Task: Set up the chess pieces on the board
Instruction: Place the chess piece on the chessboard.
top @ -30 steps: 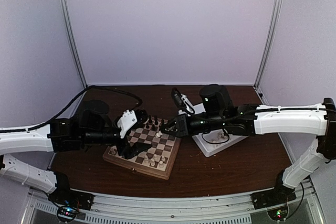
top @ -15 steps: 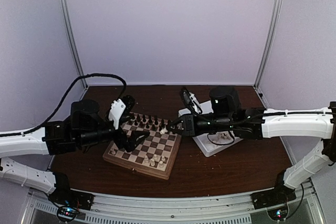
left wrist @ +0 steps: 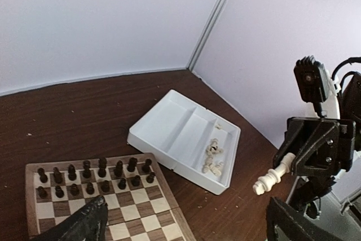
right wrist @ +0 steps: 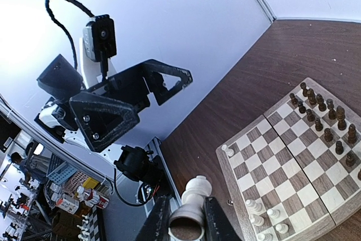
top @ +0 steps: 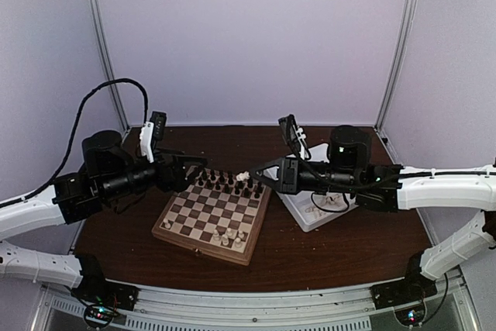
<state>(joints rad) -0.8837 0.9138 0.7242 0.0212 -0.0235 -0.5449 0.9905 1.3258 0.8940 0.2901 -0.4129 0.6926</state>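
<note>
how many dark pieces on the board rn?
16. Two rows of eight dark pieces along the far edge of the board; the left wrist view shows none hidden.

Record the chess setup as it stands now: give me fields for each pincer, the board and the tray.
left pincer: open, holding nothing, by the board's far left corner
right pincer: shut on a held cream piece, raised near the board's far right side
board: dark pieces in two rows on the far side; a few placed cream pieces on the near side
tray: white, to the right of the board; loose cream pieces lying in one compartment
</note>
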